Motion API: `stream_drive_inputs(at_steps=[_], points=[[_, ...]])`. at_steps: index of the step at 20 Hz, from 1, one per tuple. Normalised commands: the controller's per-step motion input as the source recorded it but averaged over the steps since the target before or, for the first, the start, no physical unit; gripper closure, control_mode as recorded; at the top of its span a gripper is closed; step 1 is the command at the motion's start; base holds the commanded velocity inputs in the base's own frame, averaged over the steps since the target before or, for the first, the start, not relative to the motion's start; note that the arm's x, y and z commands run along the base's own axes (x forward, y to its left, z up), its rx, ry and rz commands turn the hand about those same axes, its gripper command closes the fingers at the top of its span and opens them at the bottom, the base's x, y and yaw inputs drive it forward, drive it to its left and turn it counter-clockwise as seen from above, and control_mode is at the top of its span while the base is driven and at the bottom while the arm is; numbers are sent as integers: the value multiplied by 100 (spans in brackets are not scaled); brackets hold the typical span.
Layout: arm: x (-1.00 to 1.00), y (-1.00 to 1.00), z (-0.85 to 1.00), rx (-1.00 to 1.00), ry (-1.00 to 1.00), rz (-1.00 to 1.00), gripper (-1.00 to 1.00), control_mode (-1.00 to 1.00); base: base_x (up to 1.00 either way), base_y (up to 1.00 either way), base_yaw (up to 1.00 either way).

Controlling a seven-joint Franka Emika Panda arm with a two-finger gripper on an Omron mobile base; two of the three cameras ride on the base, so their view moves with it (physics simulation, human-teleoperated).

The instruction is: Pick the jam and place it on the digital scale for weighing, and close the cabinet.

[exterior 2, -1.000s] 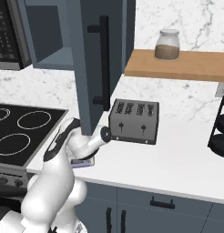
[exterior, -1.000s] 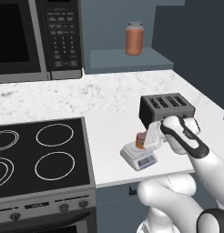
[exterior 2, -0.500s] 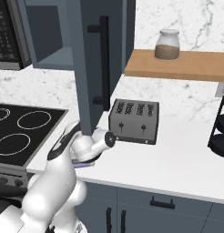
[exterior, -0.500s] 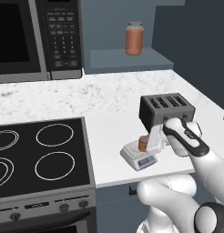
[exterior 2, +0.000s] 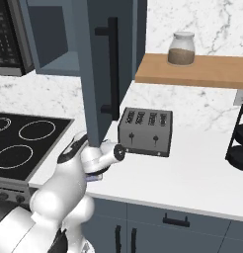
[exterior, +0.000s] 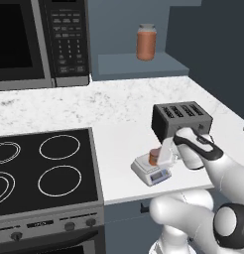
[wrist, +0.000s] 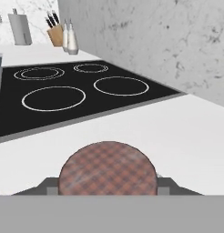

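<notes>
The jam [exterior: 153,157] sits on the digital scale [exterior: 152,171], which stands near the front edge of the white marble surface [exterior: 119,109], just in front of the toaster [exterior: 181,122] and right of the cooktop [exterior: 42,166]. The pincer [exterior: 166,153] is right at the jar; whether it is spread or pinching the jar I cannot tell, as the fingers are hidden. In the hand view the jar's plaid brownish lid [wrist: 108,169] is close at the bottom, with bare surface beyond it up to the cooktop's edge.

The cabinet [exterior 2: 101,69] door stands open, swung out over the surface with its dark bar handle [exterior 2: 112,66] facing right, its lower edge above the arm. The surface right of the toaster lies free up to a black rack [exterior 2: 238,136].

Counted: one toaster with four slots, four burner rings, one taller orange jar [exterior: 146,42] on the cabinet shelf, one jar [exterior 2: 182,48] on the wooden shelf [exterior 2: 192,71], one microwave [exterior: 39,39]
</notes>
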Motion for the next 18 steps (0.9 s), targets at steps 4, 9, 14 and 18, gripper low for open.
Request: stream_drive_inputs(at_steps=[4,9,14,18], points=[[31,1,-4,0,0,0,100,-100,0,0,0],[31,0,-13,0,0,0,100,-100,0,0,0],[18,0,-22,0,0,0,100,-100,0,0,0],[-12,0,-28,0,0,0,100,-100,0,0,0]])
